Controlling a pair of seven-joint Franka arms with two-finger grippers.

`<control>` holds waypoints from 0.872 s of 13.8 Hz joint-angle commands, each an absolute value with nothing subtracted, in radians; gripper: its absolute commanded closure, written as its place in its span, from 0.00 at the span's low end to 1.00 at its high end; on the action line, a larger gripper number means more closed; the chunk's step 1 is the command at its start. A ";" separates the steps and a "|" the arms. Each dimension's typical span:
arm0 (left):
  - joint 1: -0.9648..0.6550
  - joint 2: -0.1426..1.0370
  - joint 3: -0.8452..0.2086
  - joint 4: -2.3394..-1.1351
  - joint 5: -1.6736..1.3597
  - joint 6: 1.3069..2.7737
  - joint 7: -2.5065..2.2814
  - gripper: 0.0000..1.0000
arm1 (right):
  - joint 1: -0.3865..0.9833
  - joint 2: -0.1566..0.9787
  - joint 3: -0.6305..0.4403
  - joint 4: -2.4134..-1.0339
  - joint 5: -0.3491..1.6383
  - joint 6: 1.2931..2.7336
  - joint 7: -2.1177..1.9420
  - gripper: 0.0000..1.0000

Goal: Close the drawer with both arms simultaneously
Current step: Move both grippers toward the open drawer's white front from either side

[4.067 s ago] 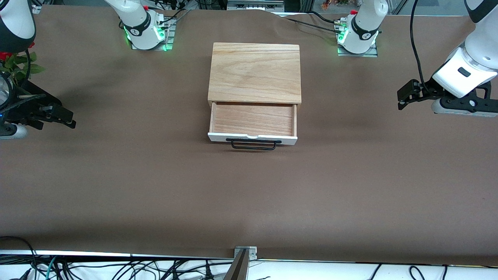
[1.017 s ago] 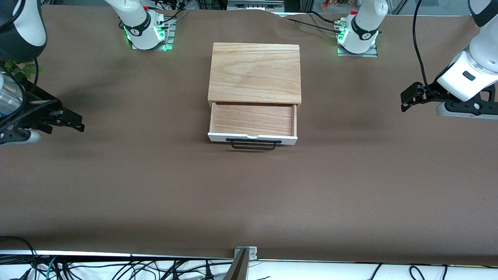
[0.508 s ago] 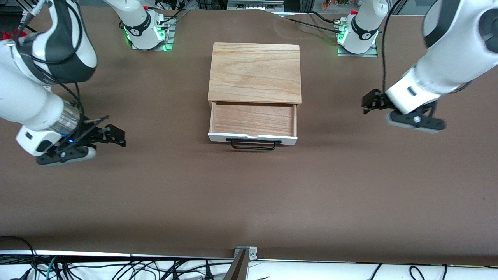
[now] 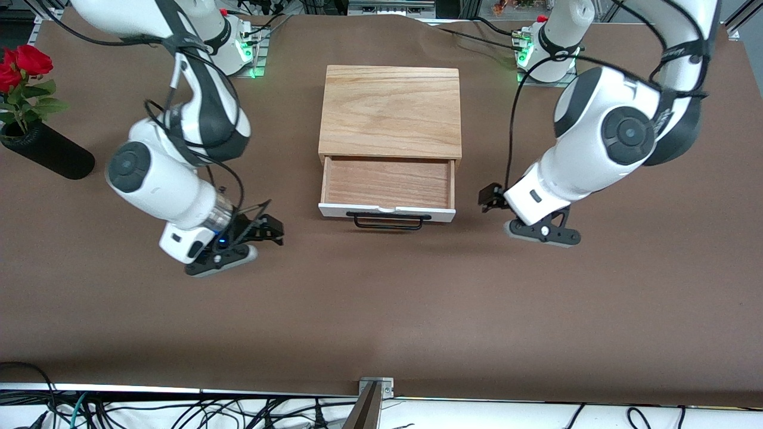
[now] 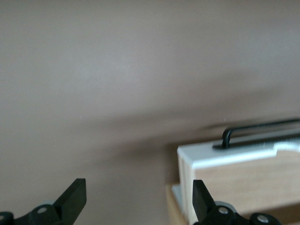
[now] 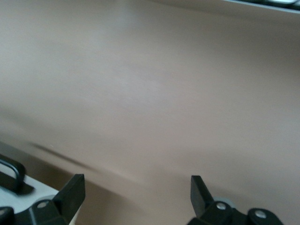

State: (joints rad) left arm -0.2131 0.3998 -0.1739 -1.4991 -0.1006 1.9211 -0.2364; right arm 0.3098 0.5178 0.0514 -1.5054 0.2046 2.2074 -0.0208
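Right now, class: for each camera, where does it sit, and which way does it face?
Front view: high across the table, facing both bases; shows open drawer, left claw, right claw.
Left wrist view: on the left wrist, facing the drawer's corner; claw fingertips show.
Right wrist view: on the right wrist, facing table; fingertips show.
Shared: drawer handle.

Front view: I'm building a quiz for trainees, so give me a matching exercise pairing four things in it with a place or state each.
Things:
1. shallow light-wood drawer with white front panel
2. left arm's black two-finger gripper
3. right arm's black two-finger gripper
4. red roses in a black vase

Places or states:
A. over the brown cloth beside the drawer, toward the right arm's end
B. pulled out of the light-oak box
C. at the table edge, right arm's end
D. open beside the drawer's corner, toward the left arm's end

Pairs: 1-B, 2-D, 3-A, 4-C
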 commanded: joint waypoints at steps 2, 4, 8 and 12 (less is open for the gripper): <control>-0.235 0.492 -0.170 -1.457 -0.213 2.031 -0.255 0.00 | 0.337 0.572 0.046 -1.448 0.262 2.241 0.018 0.00; -0.261 0.531 -0.170 -1.456 -0.221 2.055 -0.249 0.00 | 0.357 0.610 0.046 -1.410 0.328 2.243 0.029 0.00; -0.310 0.591 -0.170 -1.462 -0.222 2.147 -0.247 0.00 | 0.391 0.661 0.046 -1.370 0.399 2.244 0.051 0.00; -0.342 0.617 -0.170 -1.471 -0.222 2.145 -0.242 0.00 | 0.420 0.696 0.061 -1.370 0.452 2.246 0.058 0.00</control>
